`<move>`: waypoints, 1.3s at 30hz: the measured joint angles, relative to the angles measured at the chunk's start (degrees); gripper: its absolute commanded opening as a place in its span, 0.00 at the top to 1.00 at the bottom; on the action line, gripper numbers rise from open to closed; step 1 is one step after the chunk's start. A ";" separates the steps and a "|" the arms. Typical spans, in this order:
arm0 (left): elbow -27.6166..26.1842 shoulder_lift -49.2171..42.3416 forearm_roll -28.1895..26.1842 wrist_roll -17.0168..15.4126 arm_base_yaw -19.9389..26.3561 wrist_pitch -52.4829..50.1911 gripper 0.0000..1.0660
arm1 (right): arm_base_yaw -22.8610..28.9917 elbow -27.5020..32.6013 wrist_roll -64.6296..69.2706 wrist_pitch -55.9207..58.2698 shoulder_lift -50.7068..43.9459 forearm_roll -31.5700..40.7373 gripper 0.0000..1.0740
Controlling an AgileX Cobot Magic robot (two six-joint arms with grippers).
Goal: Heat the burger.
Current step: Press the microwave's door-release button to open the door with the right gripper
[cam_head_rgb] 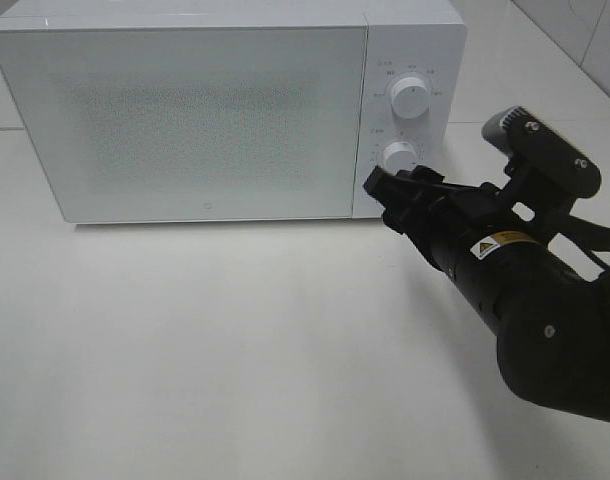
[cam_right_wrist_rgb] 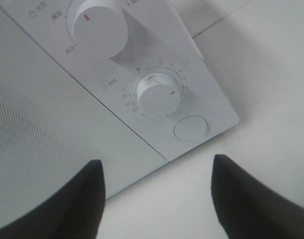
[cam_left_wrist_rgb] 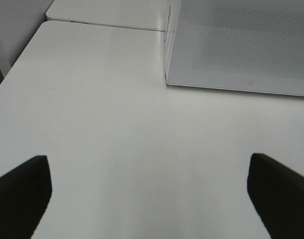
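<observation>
White bench (cam_head_rgb: 235, 350), microwave (cam_head_rgb: 185, 110) shut: your R fingers (cam_right_wrist_rgb: 72, 209) gape empty by lower dial (cam_right_wrist_rgb: 159, 94); L fingers (cam_left_wrist_rgb: 22, 194) wide, empty. Burger unseen; likely soft, so grip bun sides gently.

White table (cam_head_rgb: 235, 350) carries a closed white microwave (cam_head_rgb: 185, 110) at its back
</observation>
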 measured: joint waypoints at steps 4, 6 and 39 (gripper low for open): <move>0.00 0.00 0.00 0.00 0.00 0.00 0.06 | 0.00 0.00 10.26 0.00 0.00 0.00 0.65; 0.00 0.00 0.00 0.00 0.00 0.00 0.06 | 0.00 0.00 21.89 0.00 0.00 0.00 0.77; 0.00 0.00 0.00 0.00 0.00 0.00 0.06 | -5.73 -3.32 60.73 5.16 8.65 -11.46 1.00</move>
